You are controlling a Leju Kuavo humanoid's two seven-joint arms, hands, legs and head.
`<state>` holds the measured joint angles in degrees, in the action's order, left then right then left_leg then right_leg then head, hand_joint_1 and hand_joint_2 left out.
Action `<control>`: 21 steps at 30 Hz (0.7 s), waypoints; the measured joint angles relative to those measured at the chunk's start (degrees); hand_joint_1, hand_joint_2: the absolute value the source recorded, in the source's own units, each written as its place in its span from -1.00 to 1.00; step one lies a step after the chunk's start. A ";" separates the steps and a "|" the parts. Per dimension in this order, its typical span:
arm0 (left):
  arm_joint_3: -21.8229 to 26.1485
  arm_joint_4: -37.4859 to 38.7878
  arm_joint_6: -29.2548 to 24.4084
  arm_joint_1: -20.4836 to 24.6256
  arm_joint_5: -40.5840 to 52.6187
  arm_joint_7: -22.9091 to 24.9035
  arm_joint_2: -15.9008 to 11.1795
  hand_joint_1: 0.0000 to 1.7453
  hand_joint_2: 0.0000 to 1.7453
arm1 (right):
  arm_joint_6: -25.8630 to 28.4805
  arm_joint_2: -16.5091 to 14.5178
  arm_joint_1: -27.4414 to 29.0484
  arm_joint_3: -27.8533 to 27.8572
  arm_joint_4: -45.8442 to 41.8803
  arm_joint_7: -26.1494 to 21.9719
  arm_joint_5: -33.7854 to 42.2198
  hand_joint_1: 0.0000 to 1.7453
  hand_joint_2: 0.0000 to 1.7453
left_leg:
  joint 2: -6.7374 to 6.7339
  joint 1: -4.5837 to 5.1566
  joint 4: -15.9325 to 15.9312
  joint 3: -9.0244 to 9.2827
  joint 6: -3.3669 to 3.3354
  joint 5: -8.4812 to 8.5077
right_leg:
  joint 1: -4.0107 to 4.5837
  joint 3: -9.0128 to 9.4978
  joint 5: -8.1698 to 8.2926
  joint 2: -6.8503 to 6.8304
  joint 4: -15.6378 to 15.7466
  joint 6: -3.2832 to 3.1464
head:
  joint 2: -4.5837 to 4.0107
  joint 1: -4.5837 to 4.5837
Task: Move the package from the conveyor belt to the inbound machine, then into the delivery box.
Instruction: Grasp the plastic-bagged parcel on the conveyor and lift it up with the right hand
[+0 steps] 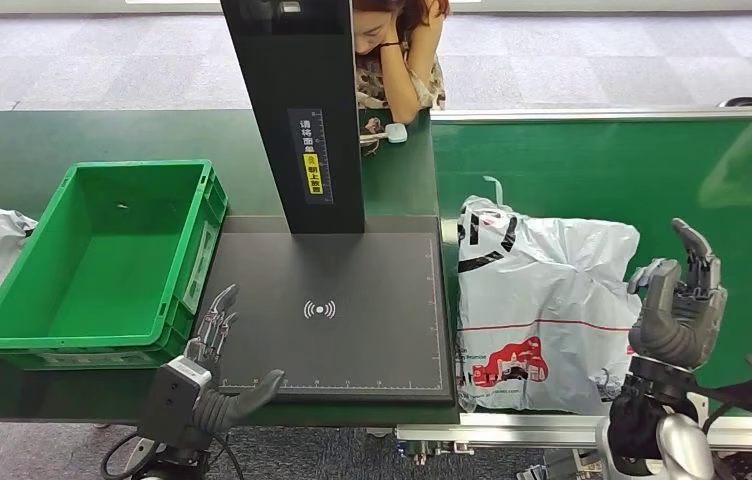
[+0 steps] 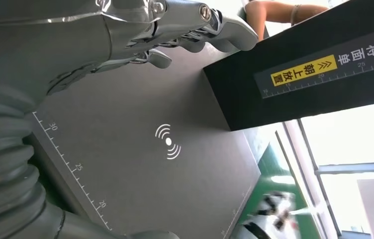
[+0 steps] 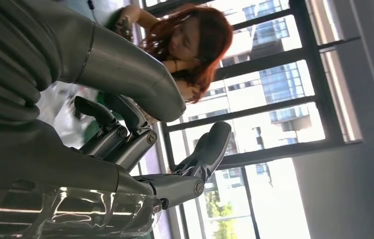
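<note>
Here, our empty, half-curled right hand (image 1: 679,305) hovers beside the crinkled white plastic package (image 1: 537,305) lying on the green conveyor belt (image 1: 592,170), our left hand (image 1: 214,375) open over the dark grey scanner platform (image 1: 352,320), so grasping the package seems next.

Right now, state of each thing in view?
package: lying flat on the conveyor belt, unheld
green crate: empty, upright
scanner pad: bare
left hand: open, at pad's near-left corner
right hand: half-curled, raised beside package
</note>
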<state>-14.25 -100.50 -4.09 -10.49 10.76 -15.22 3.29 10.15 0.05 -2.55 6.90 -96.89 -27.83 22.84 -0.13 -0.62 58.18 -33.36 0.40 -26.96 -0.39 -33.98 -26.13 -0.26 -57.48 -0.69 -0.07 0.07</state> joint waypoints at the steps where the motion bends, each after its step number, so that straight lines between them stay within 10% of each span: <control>1: -0.05 0.00 -0.26 -0.19 0.06 -0.08 -0.01 -1.00 1.00 | 0.67 -0.37 0.32 0.00 -1.20 -0.70 0.01 1.00 1.00 | -0.01 0.00 0.00 0.00 0.00 0.00 | 0.00 0.00 0.00 0.00 0.00 0.00 | 0.00 0.00; 4: -0.32 0.00 -0.72 -0.48 0.16 -0.20 -0.01 -1.00 1.00 | 2.71 -1.22 0.55 -0.06 -4.11 -1.76 -0.73 1.00 1.00 | 0.00 0.00 0.00 -0.01 0.00 0.00 | 0.00 0.00 0.00 -0.01 0.00 0.00 | 0.00 -0.01; 8: -0.80 0.00 -0.74 -0.54 0.30 -0.21 0.02 -1.00 1.00 | 3.26 -1.66 0.29 -0.74 -6.68 -0.41 -3.19 -0.87 1.00 | 0.00 0.00 0.00 -0.02 0.00 0.00 | 0.00 0.01 0.01 -0.01 0.00 0.00 | 0.00 -0.01; 9: -0.87 0.00 -0.72 -0.54 0.35 -0.19 0.02 -1.00 1.00 | 2.80 -1.62 0.17 -1.21 -6.98 0.68 -4.62 -1.00 1.00 | -0.01 0.00 0.00 -0.02 0.00 0.00 | 0.00 0.01 0.01 -0.01 0.00 0.00 | 0.00 0.00; 21: -0.75 -1.90 0.36 -2.18 1.06 0.87 -0.08 -1.00 1.00 | -1.85 7.17 -6.47 -12.07 9.82 22.99 -54.50 -1.00 1.00 | 0.09 0.03 0.00 -0.08 -0.07 0.06 | -0.02 0.00 0.02 -0.15 0.00 0.02 | 0.00 0.00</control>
<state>-15.00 -102.40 -3.73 -12.67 11.82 -14.35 3.21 8.30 7.22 -9.02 -5.17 -87.07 -4.84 -31.66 -0.04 -0.59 58.18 -33.44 0.33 -26.90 -0.41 -33.98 -26.11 -0.41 -57.48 -0.67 -0.07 0.07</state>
